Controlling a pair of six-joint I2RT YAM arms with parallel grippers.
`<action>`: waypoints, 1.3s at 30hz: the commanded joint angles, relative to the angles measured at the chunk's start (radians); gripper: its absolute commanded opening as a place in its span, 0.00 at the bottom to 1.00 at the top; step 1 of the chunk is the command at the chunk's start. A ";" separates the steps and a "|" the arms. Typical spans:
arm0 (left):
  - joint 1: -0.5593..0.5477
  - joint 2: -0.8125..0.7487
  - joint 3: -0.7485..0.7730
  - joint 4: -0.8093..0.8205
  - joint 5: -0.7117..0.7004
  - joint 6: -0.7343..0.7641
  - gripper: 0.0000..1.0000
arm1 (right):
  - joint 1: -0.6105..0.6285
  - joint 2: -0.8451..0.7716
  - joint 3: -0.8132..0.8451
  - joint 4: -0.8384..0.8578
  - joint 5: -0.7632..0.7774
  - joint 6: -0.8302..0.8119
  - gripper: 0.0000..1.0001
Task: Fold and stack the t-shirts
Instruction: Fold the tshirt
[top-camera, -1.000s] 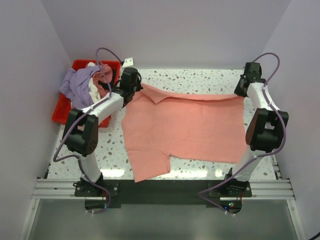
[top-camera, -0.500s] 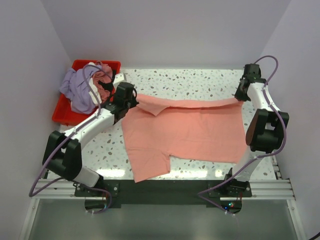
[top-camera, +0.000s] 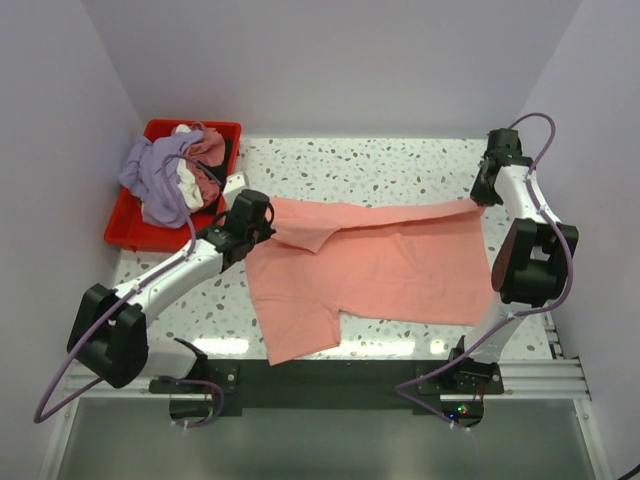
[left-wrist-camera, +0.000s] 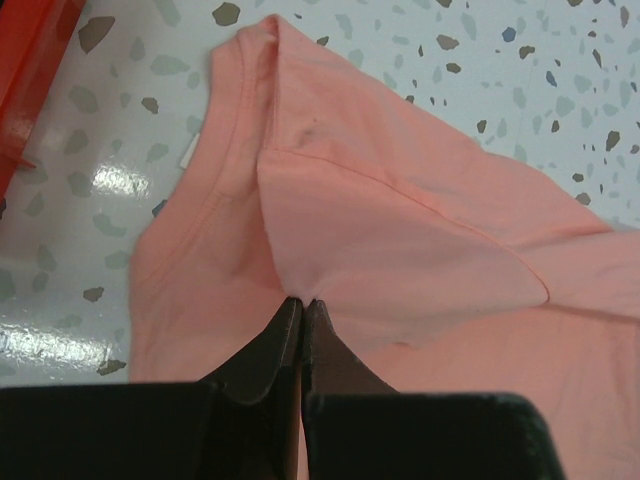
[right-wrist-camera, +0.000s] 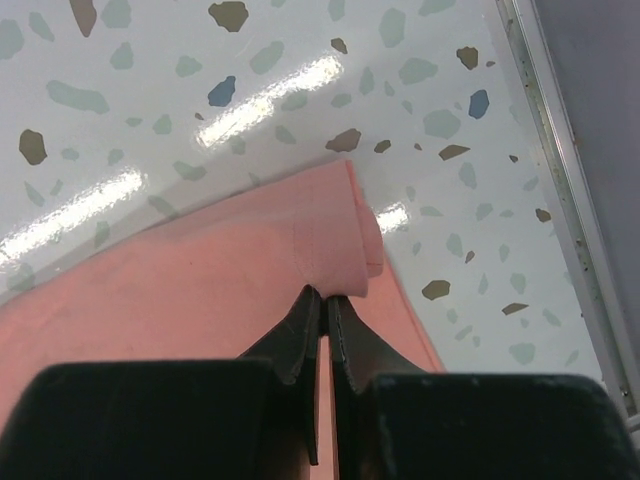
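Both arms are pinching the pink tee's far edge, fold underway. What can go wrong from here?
Slip: the left gripper and right gripper each pinch only a thin bit of the salmon-pink t-shirt at its edge; a tug might pull it free.
Skew: the left gripper sits nearer than the right in the top view, so the fold could land crooked.
Snag: the left arm works right beside the lavender t-shirt draped over the red bin; it may catch.
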 joint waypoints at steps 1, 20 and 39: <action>-0.002 0.003 -0.026 0.006 0.002 -0.025 0.00 | -0.002 -0.046 0.001 -0.033 0.048 -0.016 0.04; -0.002 0.077 0.000 0.057 0.011 -0.001 0.00 | 0.281 -0.299 -0.178 0.050 -0.288 -0.076 0.99; 0.191 0.382 0.163 0.187 0.218 0.078 0.00 | 0.918 0.001 -0.148 0.298 -0.309 0.008 0.64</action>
